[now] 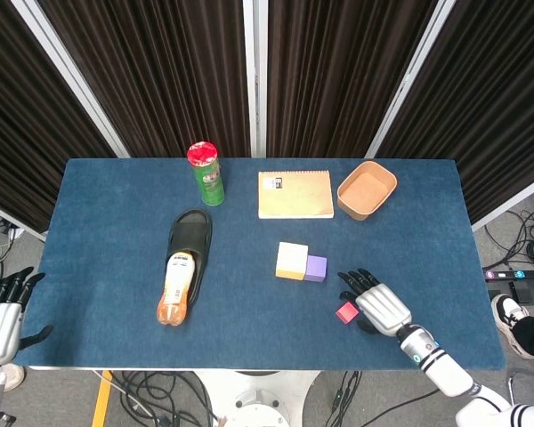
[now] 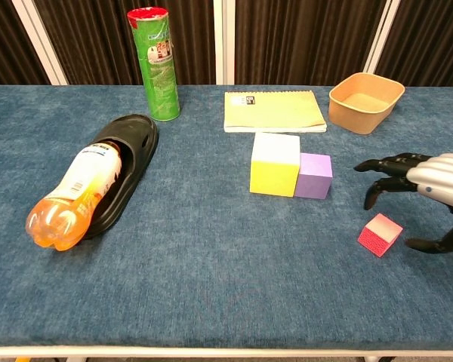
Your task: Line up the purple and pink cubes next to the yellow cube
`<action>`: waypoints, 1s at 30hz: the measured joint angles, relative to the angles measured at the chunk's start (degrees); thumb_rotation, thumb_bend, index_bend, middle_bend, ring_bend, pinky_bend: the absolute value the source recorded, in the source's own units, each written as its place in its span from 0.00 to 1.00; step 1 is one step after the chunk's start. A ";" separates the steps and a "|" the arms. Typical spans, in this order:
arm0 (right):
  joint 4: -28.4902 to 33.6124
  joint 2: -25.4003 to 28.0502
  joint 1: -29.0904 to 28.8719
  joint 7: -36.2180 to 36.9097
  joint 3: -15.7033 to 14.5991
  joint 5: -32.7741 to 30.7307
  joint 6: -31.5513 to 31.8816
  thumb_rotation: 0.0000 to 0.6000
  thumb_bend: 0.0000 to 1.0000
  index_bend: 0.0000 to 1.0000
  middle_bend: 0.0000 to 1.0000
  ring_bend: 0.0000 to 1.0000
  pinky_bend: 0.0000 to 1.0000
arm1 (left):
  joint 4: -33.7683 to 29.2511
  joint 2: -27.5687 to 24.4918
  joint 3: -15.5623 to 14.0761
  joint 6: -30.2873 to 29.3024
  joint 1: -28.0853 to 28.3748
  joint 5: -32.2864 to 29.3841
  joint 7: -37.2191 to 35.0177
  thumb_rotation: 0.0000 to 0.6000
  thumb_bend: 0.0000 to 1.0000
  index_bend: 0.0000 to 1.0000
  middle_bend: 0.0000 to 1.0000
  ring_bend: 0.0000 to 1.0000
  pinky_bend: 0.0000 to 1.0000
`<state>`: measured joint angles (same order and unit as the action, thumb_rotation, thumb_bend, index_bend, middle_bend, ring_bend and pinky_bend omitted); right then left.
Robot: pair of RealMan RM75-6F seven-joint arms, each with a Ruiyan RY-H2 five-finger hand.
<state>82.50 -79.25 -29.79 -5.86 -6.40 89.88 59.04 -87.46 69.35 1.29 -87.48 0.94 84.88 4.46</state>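
The yellow cube (image 1: 292,261) (image 2: 274,164) stands mid-table with the smaller purple cube (image 1: 316,268) (image 2: 314,176) touching its right side. The pink cube (image 1: 346,312) (image 2: 380,234) lies tilted, apart from them, nearer the front right. My right hand (image 1: 378,307) (image 2: 426,190) hovers just right of and above the pink cube, fingers spread, thumb low beside it, holding nothing. My left hand (image 1: 2,313) hangs off the table's left edge, fingers apart and empty; the chest view does not show it.
A black slipper (image 2: 123,163) holds an orange bottle (image 2: 69,196) at left. A green can with a red lid (image 2: 155,63), a yellow notebook (image 2: 275,110) and a tan bowl (image 2: 365,101) line the back. Blue cloth covers the table (image 2: 211,286).
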 measured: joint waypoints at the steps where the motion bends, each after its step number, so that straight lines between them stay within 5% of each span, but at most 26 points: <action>1: -0.22 -0.34 -0.16 -0.11 0.23 -0.06 -0.40 1.00 0.21 0.31 0.01 0.00 0.00 | 0.07 0.02 0.00 -0.01 -0.04 -0.04 -0.09 1.00 0.03 0.22 0.22 0.15 0.16; 12: -1.86 -2.38 0.74 -0.09 1.91 -2.14 -0.15 1.00 0.25 0.59 0.07 0.00 0.00 | 1.34 0.39 0.01 0.18 -0.19 -0.29 -1.21 1.00 0.03 0.22 0.22 0.15 0.16; 23: 1.52 -1.00 1.83 -0.13 8.87 -15.04 0.26 1.00 0.23 0.59 0.06 0.00 0.00 | 2.53 1.02 0.02 0.73 0.24 0.09 -2.09 1.00 0.03 0.22 0.22 0.15 0.16; 30: 0.81 -5.80 0.04 -7.33 13.27 -26.09 -2.28 1.00 0.22 0.55 0.06 0.00 0.00 | 3.04 1.08 0.15 0.95 0.32 -0.13 -2.59 1.00 0.03 0.22 0.22 0.15 0.16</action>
<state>83.31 -85.05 -29.75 -13.20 6.87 63.79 56.77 -84.42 70.43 1.44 -86.52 1.26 84.75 1.88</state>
